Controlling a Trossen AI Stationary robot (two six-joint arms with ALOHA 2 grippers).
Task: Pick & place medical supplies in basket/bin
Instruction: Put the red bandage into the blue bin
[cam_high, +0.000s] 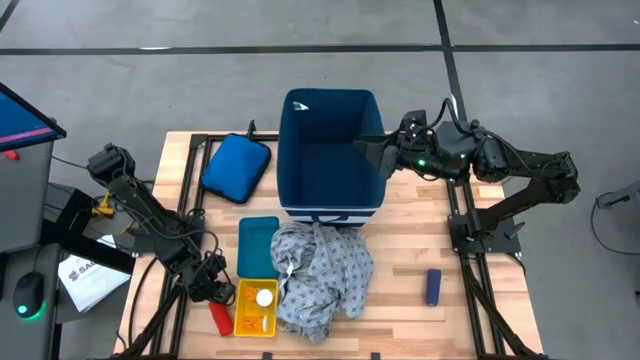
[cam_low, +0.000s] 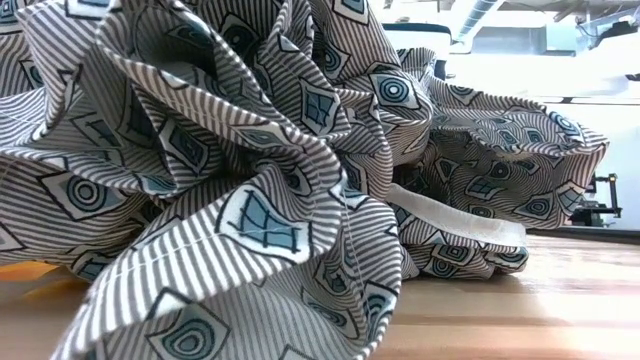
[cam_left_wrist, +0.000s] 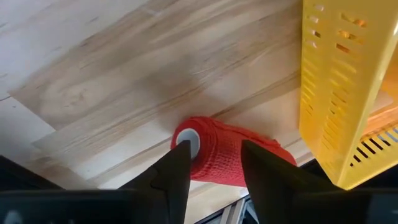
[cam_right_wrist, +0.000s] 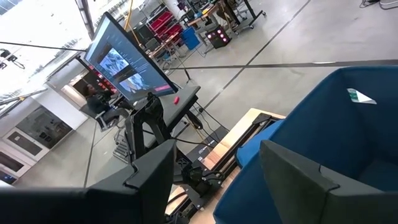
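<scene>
Red cylinder (cam_left_wrist: 214, 151) between left gripper (cam_left_wrist: 214, 171) fingers

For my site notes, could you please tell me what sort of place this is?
Probably an industrial robotics lab or workshop: a bare grey concrete floor, a slanted black-framed monitor, and red storage bins on metal racks beyond the wooden slatted table.
</scene>
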